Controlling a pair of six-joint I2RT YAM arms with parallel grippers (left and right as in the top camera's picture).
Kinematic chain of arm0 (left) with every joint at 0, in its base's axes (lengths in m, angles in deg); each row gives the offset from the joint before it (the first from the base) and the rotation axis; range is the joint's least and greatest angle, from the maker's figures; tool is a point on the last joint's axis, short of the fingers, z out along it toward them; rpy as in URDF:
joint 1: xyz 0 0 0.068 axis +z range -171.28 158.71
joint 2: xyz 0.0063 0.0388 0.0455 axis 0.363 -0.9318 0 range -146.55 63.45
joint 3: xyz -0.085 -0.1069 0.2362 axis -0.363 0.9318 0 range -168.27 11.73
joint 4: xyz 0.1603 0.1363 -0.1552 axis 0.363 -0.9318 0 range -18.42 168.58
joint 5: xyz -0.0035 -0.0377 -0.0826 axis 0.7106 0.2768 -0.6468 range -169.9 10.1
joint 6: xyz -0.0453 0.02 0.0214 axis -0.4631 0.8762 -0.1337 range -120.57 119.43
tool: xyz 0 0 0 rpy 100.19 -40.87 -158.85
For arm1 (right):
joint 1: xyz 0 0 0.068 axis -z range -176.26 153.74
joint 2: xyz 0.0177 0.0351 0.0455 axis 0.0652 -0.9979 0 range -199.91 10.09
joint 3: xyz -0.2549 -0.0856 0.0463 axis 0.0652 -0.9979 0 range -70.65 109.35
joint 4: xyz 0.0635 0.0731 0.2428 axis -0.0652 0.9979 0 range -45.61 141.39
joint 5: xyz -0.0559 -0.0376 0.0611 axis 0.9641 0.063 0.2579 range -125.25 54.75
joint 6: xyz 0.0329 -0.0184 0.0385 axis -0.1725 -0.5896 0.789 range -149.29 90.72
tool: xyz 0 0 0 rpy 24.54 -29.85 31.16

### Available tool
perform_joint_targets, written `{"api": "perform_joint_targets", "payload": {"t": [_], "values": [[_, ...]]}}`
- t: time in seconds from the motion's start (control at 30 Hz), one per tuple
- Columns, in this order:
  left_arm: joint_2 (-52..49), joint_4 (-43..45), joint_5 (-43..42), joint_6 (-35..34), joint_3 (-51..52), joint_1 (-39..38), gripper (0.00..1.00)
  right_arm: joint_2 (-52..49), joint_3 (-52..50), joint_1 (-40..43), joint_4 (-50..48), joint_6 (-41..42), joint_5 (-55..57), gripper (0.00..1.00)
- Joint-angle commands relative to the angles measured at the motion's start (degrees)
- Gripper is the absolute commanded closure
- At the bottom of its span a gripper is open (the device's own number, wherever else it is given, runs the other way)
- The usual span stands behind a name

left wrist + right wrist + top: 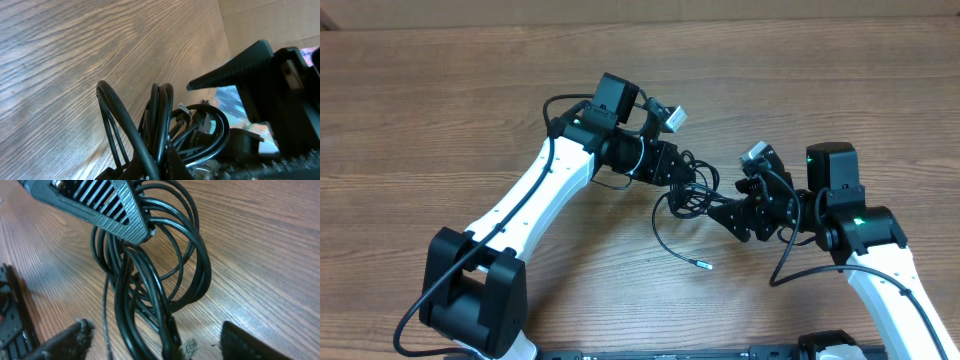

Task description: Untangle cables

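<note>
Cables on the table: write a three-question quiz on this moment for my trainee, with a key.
1. True or false: the left gripper is shut on the cables.
2. Pick one. The right gripper is: A) open, a finger either side of the hanging bundle; B) shut on a plug; C) out of view.
3. What does the loose silver-tipped cable end rest on?

Key: 1 true. 2 A. 3 nothing, it hangs in the air.
</note>
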Motion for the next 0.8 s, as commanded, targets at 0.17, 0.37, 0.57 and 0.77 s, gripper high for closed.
{"api": "perform_joint_targets", "payload": {"t": [0.17, 0.37, 0.57, 0.77], "values": [[-0.2, 0.3, -3.6, -0.2, -1.1, -0.4, 0.96, -0.1, 1.7, -0.3, 0.0, -0.3, 0.3, 0.49], [-0.2, 0.3, -3.5, -0.2, -1.1, -0.4, 0.96, -0.1, 1.7, -0.3, -0.3, -0.3, 0.2, 0.49], [-0.2, 0.0, -3.6, -0.2, -1.1, -0.4, 0.96, 0.0, 1.7, -0.3, -2.4, -0.1, 0.2, 0.49], [-0.2, 0.0, -3.5, -0.2, -1.1, -0.4, 0.96, 0.0, 1.7, -0.3, -2.8, -0.1, 0.2, 0.62]]}}
